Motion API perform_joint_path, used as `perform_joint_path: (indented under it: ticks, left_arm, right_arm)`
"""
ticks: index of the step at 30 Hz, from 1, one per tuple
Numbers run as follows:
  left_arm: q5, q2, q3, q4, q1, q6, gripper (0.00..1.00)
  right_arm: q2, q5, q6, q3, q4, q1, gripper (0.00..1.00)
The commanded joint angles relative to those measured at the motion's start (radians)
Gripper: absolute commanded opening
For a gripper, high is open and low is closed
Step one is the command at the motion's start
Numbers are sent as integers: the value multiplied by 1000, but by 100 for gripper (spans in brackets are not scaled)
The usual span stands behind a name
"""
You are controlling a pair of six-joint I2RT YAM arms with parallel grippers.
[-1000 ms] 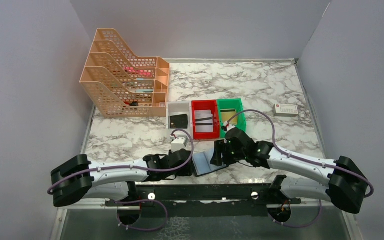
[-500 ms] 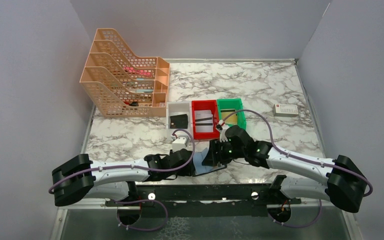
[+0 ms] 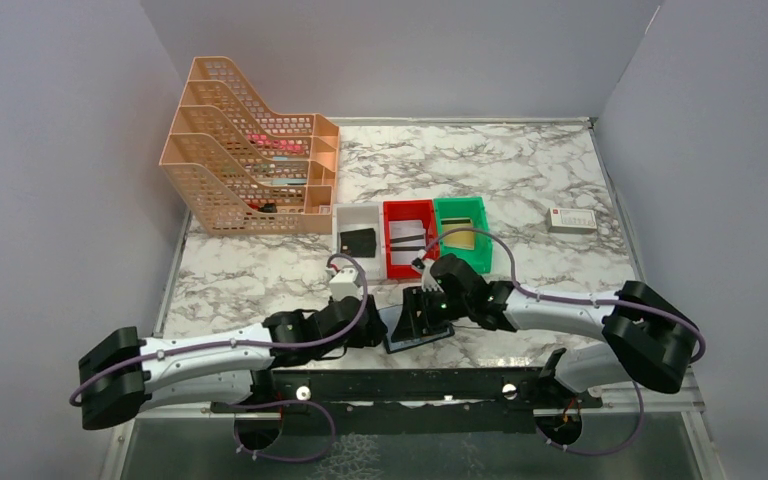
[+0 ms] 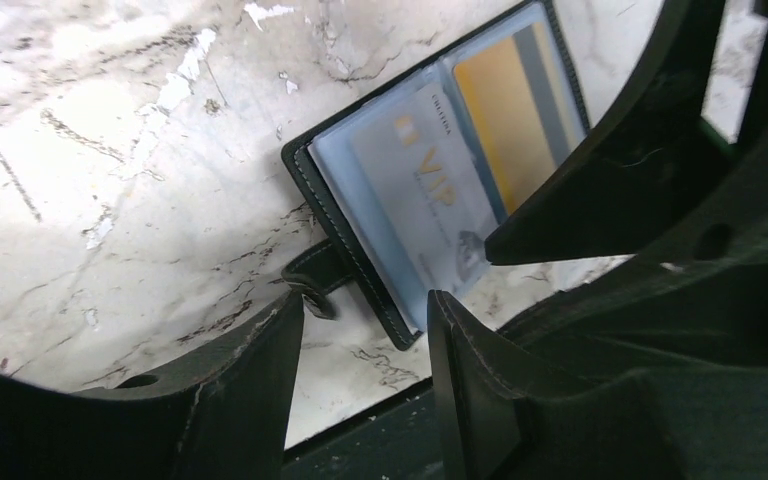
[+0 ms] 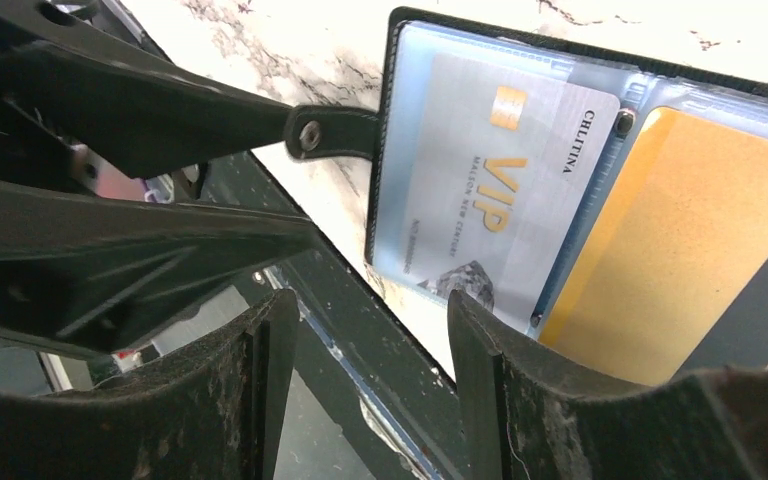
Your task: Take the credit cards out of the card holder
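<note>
The card holder (image 3: 397, 338) lies open and flat on the marble near the table's front edge. Its clear sleeves hold a silver-blue VIP card (image 4: 425, 180) and a tan-gold card (image 4: 505, 110); both also show in the right wrist view, the VIP card (image 5: 500, 200) and the gold card (image 5: 680, 260). The holder's strap tab (image 4: 315, 272) points toward my left gripper. My left gripper (image 4: 360, 335) is open and empty, low at the holder's left edge. My right gripper (image 5: 370, 345) is open and empty, just over the holder's near edge, and hides much of it in the top view.
Behind the holder stand a white bin (image 3: 357, 215) with a black square piece (image 3: 358, 242), a red bin (image 3: 408, 262) and a green bin (image 3: 475, 258) holding a tan-gold card (image 3: 460, 238). A peach file rack (image 3: 250, 160) is back left, a white box (image 3: 571, 220) right. A black rail (image 3: 410, 385) runs along the front edge.
My right gripper has moved left and down over the open card holder, now covering most of its blue-grey face. My left arm has risen slightly. The holder stays in place.
</note>
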Motion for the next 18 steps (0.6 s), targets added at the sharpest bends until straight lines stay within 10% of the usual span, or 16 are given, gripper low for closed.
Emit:
perform_joint_path:
  ticks: [1,18]
  left_arm:
    - [-79,-134,-45,-70,1,-47,52]
    - [-41,-83,-37,16,1,-14,55]
  right_arm:
    - [-28,79,-43,46,-73,7,61]
    - [-42,218,-32,-9,-50,0,62]
